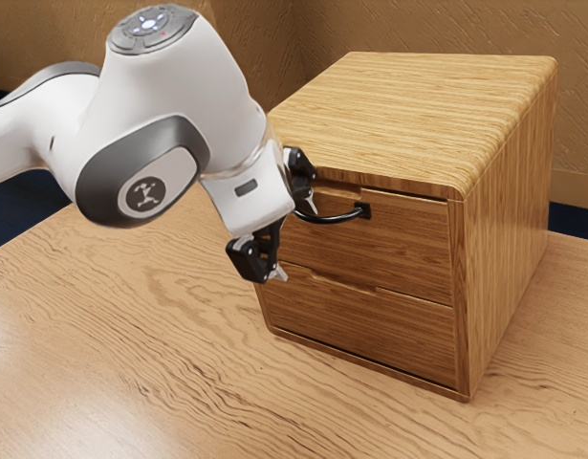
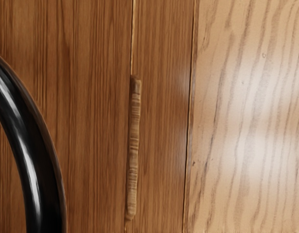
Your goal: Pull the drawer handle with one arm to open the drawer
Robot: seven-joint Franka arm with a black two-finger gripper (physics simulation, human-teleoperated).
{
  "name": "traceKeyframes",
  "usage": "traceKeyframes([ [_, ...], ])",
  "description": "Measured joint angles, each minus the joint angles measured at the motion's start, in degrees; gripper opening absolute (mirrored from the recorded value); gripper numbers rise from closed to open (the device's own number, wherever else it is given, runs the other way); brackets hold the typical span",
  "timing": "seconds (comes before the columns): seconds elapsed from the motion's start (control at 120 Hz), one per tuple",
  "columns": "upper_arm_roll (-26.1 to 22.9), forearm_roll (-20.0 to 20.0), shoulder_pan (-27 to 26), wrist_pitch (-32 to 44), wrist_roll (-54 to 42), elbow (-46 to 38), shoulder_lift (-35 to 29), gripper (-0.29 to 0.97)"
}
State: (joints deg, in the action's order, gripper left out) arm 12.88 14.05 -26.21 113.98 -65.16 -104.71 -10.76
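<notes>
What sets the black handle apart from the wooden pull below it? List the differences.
The black handle is glossy black; the wooden pull matches the cabinet's grain. The black handle is a curved loop standing off the upper drawer; the wooden pull is a slim straight strip close to the front. The black handle is by the open end effector; the wooden pull is lower. Both run along drawer fronts.

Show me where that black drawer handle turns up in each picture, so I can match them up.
Exterior view: the handle sits on the top drawer, near the picture's middle.
Wrist view: the handle is the glossy black curve seen close up, across a wood panel from the wooden ridge.
Shared landmark: that wooden ridge, on the seam between the two drawers.
</notes>
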Motion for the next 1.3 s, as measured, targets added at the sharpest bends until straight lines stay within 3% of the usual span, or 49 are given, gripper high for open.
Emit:
traceKeyframes([
  [0.242, 0.01, 0.29, -0.2, 0.17, 0.12, -0.94, -0.85, 0.66],
  [0.383, -0.04, 0.3, -0.58, 0.23, 0.19, -2.7, -2.19, 0.74],
  [0.767, -0.02, 2.05, -3.12, 0.45, 0.6, -14.49, -15.7, 0.52],
  [0.933, -0.24, 3.49, -4.59, 0.76, 1.19, -20.0, -24.67, 0.04],
  [0.975, -0.3, 3.68, -4.66, 0.79, 1.36, -20.87, -27.93, -0.19],
  [1.125, 0.01, 3.54, -2.63, -0.67, 2.02, -20.76, -35.66, 0.31],
  [1.233, 1.31, 3.07, -4.41, -8.18, 6.47, -12.75, -34.93, 0.49],
  [1.3, 2.98, 2.99, -5.03, -14.11, 9.33, -4.59, -30.01, 0.55],
])
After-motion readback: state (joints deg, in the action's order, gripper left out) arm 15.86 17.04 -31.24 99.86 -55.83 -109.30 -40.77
